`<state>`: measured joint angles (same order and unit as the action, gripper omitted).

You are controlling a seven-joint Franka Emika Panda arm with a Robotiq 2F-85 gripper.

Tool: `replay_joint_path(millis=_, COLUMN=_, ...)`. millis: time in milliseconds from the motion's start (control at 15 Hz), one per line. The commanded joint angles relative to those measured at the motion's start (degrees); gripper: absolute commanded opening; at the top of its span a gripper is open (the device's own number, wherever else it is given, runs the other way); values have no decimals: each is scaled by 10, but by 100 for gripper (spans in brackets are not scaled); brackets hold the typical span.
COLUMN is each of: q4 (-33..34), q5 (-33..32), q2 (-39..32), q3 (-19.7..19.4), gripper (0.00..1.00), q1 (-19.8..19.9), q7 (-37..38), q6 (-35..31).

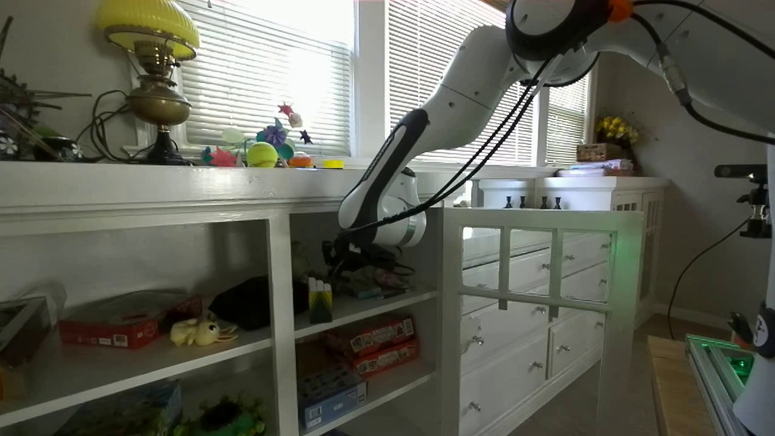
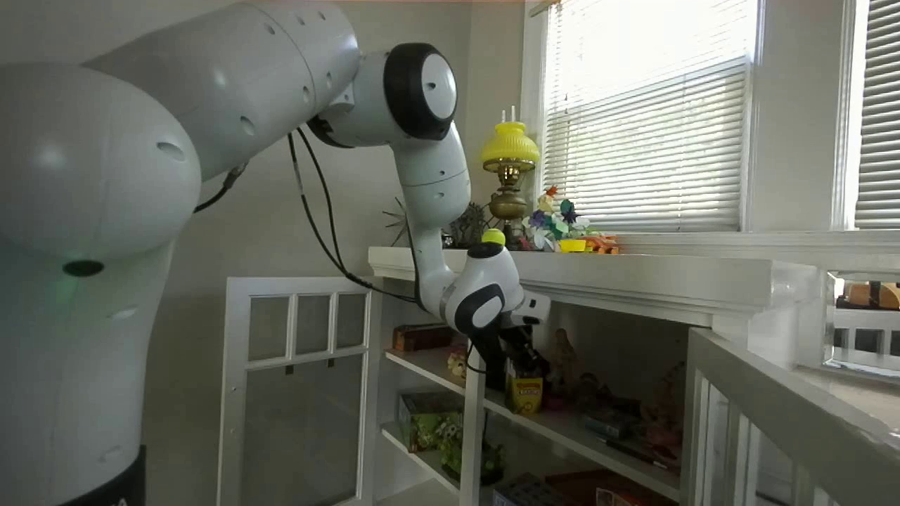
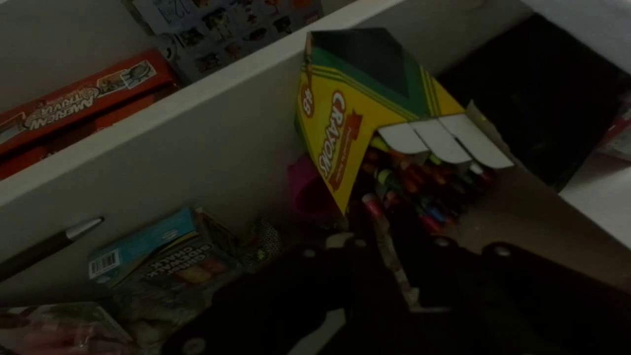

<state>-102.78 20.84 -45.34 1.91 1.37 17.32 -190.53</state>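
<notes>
A yellow and green crayon box (image 3: 315, 118) stands upright on the cabinet's upper shelf, its white flaps (image 3: 438, 140) raised. Inside it are several crayons (image 3: 429, 182) of mixed colours. In the wrist view my gripper (image 3: 387, 241) is over the box's mouth, pointing down into it. Its dark fingers stand close together with a thin gap, and a red crayon (image 3: 373, 204) shows at the gap's far end. Whether the pads touch that crayon is too dark to see. In both exterior views the gripper (image 1: 336, 266) (image 2: 526, 362) is just above the box (image 1: 319, 303) (image 2: 525, 395).
Beside the box are a pink cup (image 3: 308, 185), a sidewalk chalk box (image 3: 162, 251) and a pen (image 3: 54, 249). A shelf divider (image 1: 280, 272) rises close to the box. Red game boxes (image 1: 387, 336) lie below. Glass-paned cabinet doors (image 1: 623, 260) (image 2: 235, 393) stand open.
</notes>
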Motion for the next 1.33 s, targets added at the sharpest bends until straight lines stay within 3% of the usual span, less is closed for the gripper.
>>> replay_joint_path(millis=0, q4=5, q5=-19, q2=8, q3=34, gripper=19, q1=34, q7=-9, q6=23)
replay_joint_path(millis=533, q4=11, q5=-23, q2=3, q3=58, gripper=16, q1=58, q7=-12, q6=38)
replay_joint_path(millis=1267, q4=17, q5=-27, q2=-2, q3=81, gripper=20, q1=80, q7=-27, q6=48)
